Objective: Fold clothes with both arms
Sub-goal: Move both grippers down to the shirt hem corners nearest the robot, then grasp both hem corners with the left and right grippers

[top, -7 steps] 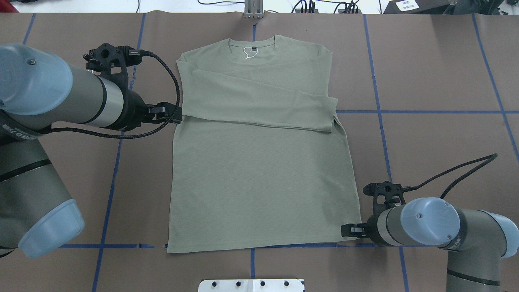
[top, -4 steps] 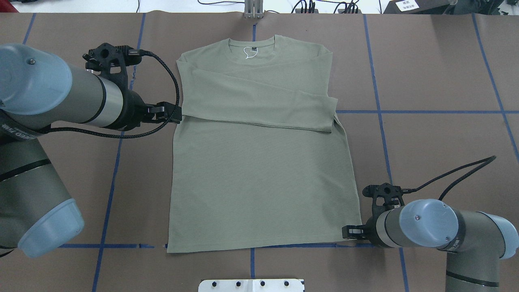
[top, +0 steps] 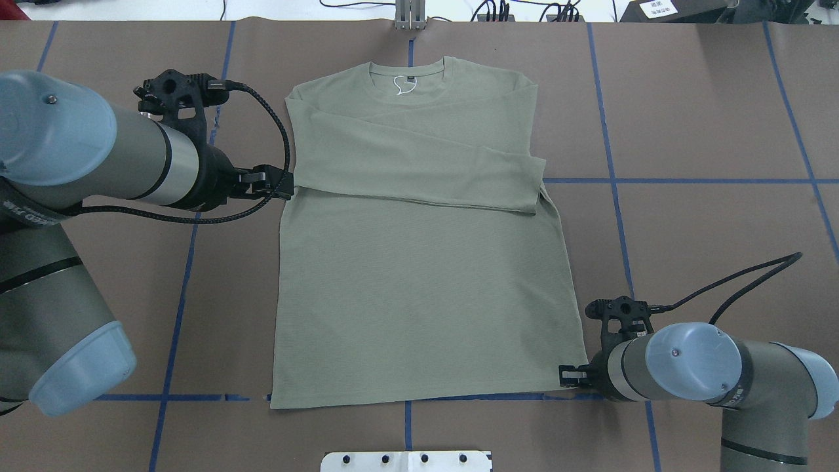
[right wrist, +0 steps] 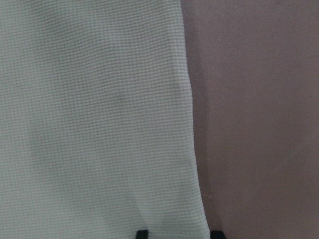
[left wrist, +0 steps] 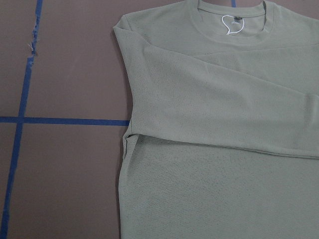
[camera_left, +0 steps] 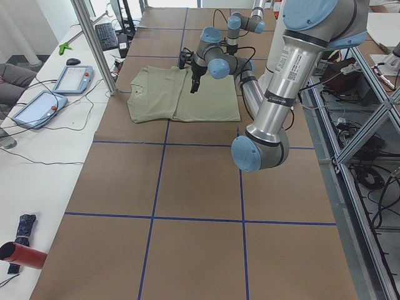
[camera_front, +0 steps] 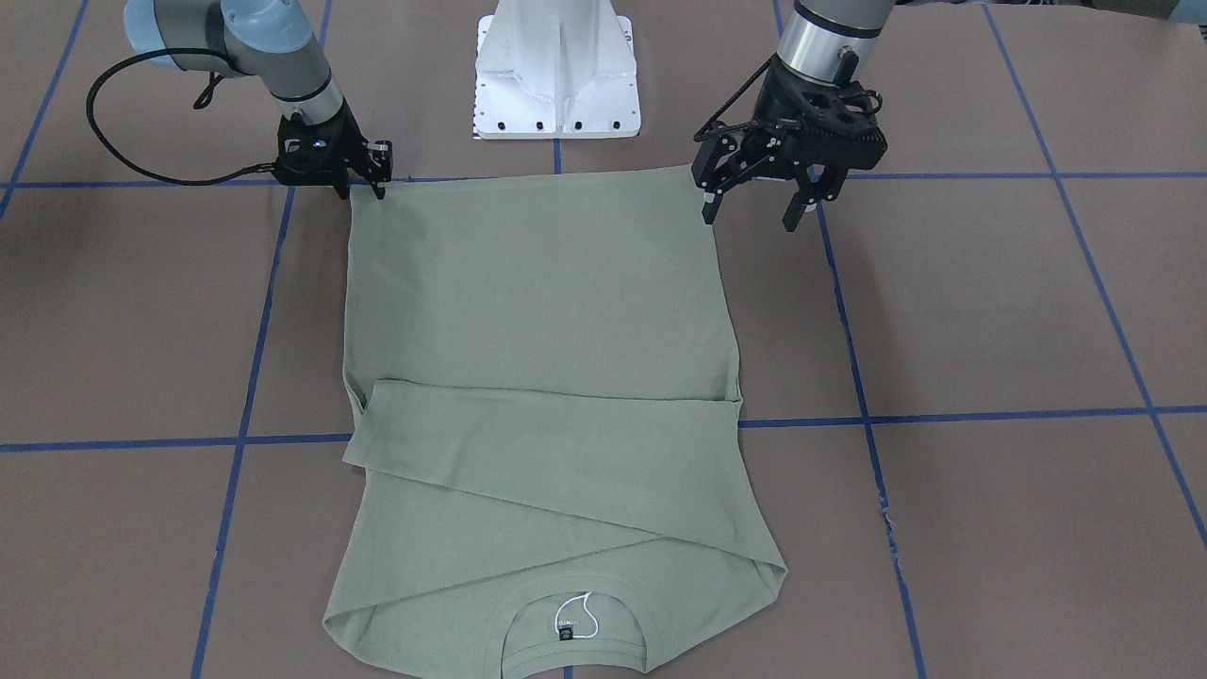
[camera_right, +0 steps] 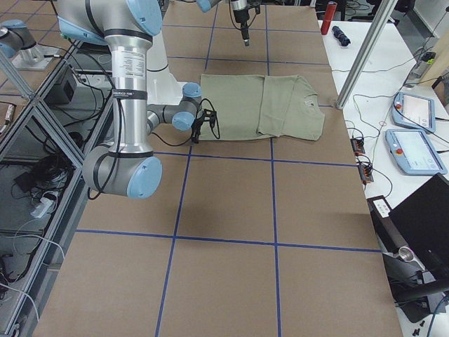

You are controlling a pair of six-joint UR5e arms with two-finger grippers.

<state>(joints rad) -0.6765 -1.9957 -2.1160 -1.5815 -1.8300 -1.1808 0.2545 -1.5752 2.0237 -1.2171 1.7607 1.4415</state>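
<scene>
Since earlier frame right gripper (top: 564,375) nudged outward at hem of sage shirt (top: 419,295); jaws spread, edge straddled, unpinched; left gripper (camera_front: 750,215) unmoved, jaws spread. Grasp judged pending.

- in the front-facing view the shirt (camera_front: 537,283) runs off the bottom edge at the collar.
- in the left wrist view it is cut off at the right and bottom edges.
- the neck label (top: 409,80) is too small for us to read.
- in the right wrist view the right gripper (right wrist: 179,234) shows only two dark fingertips (right wrist: 142,234) at the bottom edge; we cannot tell whether they touch the cloth.
</scene>
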